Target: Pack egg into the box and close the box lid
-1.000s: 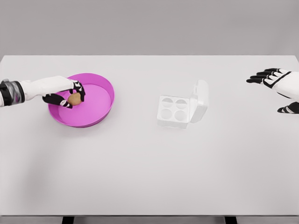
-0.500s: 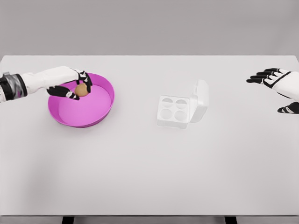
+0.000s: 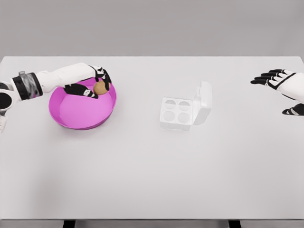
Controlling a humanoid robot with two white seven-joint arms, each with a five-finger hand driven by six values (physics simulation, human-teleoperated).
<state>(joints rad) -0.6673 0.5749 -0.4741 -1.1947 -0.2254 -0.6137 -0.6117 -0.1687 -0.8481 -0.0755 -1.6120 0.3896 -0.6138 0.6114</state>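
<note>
Egg [image 3: 99, 88]: brown, pinched in the fingers of the left robot hand [image 3: 93, 84], held over the far right part of the pink bowl [image 3: 80, 111], near its rim.
Box [image 3: 176, 114]: white, four wells, all vacant; well right of the bowl on the desk [image 3: 142, 175]; lid [image 3: 203, 108] standing up on the side away from the bowl.
Right robot hand [image 3: 280, 83]: fingers spread, holding nothing, well right of the box.
Handling notes, as judgement: carry level and high enough to pass the bowl rim; keep the pinch steady, not tight, against cracking or slipping. Approach from the bowl side, away from the lid. Lower straight into a near well, blunt end down if possible; release only once seated.
</note>
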